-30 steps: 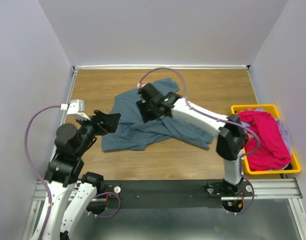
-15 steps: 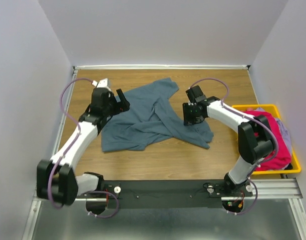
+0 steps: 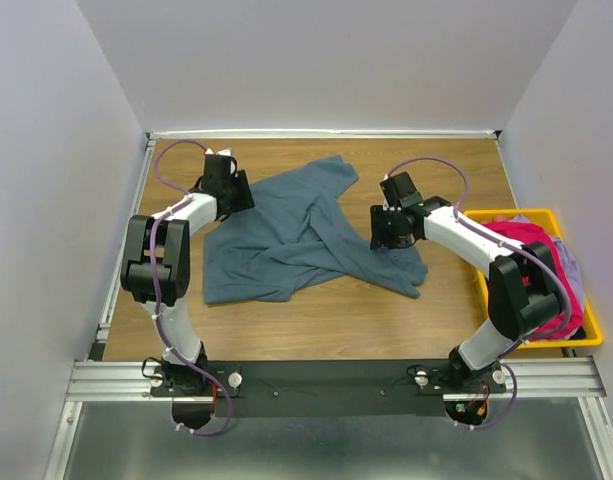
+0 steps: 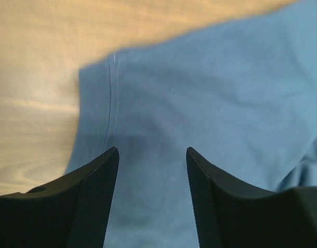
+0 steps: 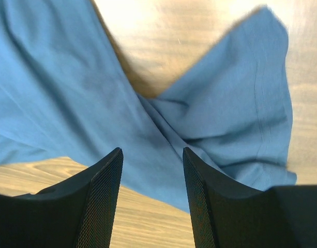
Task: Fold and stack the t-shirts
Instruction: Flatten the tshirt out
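Observation:
A slate blue-grey t-shirt (image 3: 296, 240) lies crumpled on the wooden table. My left gripper (image 3: 236, 195) is open over the shirt's upper left corner; the left wrist view shows its jaws apart over the hemmed edge of the shirt (image 4: 163, 103). My right gripper (image 3: 384, 230) is open over the shirt's right part; the right wrist view shows its jaws apart above a fold of the shirt (image 5: 148, 124). A magenta-pink t-shirt (image 3: 531, 275) lies in the yellow bin with a pale grey-blue one (image 3: 571, 262) partly under it.
The yellow plastic bin (image 3: 486, 217) stands at the table's right edge. White walls close in the table at left, back and right. Bare wood (image 3: 326, 320) shows in front of the shirt and at the back.
My left arm has come down over the shirt's upper left corner. My right arm has drawn back from the shirt's middle to its right part.

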Motion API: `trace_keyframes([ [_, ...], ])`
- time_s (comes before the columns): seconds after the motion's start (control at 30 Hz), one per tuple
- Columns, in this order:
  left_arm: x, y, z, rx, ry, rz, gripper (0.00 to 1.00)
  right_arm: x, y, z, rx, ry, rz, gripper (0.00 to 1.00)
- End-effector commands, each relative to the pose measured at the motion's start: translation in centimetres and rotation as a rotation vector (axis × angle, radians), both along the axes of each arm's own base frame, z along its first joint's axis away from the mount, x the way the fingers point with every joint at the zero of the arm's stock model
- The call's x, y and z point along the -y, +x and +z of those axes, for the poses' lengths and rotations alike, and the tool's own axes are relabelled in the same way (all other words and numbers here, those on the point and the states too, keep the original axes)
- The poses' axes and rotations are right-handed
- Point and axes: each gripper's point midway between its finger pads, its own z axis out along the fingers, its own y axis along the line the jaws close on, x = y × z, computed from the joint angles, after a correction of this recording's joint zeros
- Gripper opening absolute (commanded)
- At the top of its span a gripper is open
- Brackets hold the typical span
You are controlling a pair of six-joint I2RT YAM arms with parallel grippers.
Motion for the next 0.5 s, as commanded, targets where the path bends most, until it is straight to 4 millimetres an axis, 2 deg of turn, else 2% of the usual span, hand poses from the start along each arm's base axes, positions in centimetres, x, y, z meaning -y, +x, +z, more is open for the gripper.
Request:
trace_keyframes([
  [0.0,0.2,-1.9,-1.7,-0.054,-0.019,-0.018,0.61,0.6,-1.8,-0.5,-0.043,0.000,0.010,0.58],
  [0.03,0.0,-2.5,-2.2,-0.071,-0.025,-0.009,0.58,0.6,-1.9,-0.6,-0.046,-0.002,0.010,0.58],
  [0.13,-2.7,-5.7,-4.6,-0.147,-0.067,0.069,0.54,0.6,-1.9,-0.6,-0.047,-0.002,0.010,0.58],
  [0.23,-4.2,-7.9,-5.5,-0.191,-0.076,0.107,0.54,-0.1,-1.6,-0.2,-0.050,0.025,0.024,0.58],
  [0.3,-5.3,-10.1,-5.8,-0.222,-0.084,0.139,0.54,-0.3,-1.5,-0.2,-0.055,0.029,0.027,0.58],
  [0.33,-5.4,-12.2,-6.7,-0.264,-0.095,0.156,0.54,-0.4,-1.4,-0.1,-0.055,0.032,0.030,0.58],
  [0.37,-5.5,-12.8,-5.6,-0.242,-0.108,0.172,0.53,-0.4,-1.4,-0.1,-0.059,0.034,0.032,0.58],
  [0.43,-5.7,-14.6,-5.2,-0.245,-0.136,0.197,0.53,-0.4,-1.9,-0.3,-0.081,0.034,0.044,0.58],
  [0.47,-5.6,-15.7,-4.2,-0.221,-0.159,0.220,0.53,-0.3,-2.1,-0.5,-0.088,0.026,0.054,0.58],
])
